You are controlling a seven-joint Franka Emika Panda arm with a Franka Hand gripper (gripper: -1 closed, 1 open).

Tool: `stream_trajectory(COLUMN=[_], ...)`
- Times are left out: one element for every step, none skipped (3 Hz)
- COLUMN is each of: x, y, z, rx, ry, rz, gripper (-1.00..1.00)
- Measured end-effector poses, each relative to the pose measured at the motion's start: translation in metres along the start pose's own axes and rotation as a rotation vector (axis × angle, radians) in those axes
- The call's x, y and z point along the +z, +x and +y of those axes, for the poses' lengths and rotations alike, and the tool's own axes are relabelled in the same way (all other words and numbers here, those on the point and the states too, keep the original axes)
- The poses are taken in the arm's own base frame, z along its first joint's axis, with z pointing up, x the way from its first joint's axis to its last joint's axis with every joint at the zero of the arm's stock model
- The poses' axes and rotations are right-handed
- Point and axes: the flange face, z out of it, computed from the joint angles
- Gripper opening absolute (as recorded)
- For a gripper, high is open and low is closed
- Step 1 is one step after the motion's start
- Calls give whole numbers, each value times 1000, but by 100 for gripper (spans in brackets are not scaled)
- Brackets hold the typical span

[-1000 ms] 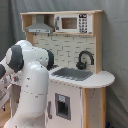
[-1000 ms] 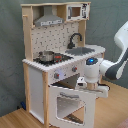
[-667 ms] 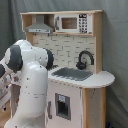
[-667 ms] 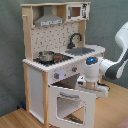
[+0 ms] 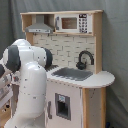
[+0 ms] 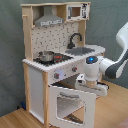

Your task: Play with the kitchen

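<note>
1. In the first exterior view, the kitchen [image 5: 75, 65] is half hidden by the arm [image 5: 27, 85]; one black faucet [image 5: 85, 58] and one sink [image 5: 74, 74] are seen.
2. Only in the second exterior view are one pot [image 6: 46, 56] and the open oven door [image 6: 70, 102] shown.
3. The gripper [image 6: 92, 85] is seen at the door's top edge; it is not grasping.

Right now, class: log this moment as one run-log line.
arm: at kitchen front | oven door: open, tilted outward | pincer: above door | pot: on stove
</note>
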Motion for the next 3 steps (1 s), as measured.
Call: stream_trajectory(x=[-10,-29,-55], y=[-2,-4,-4], z=[5,22,32], rx=[19,30,25], ry=[-59,-150,-223], rz=[14,-9,-34], gripper=[100,100,100])
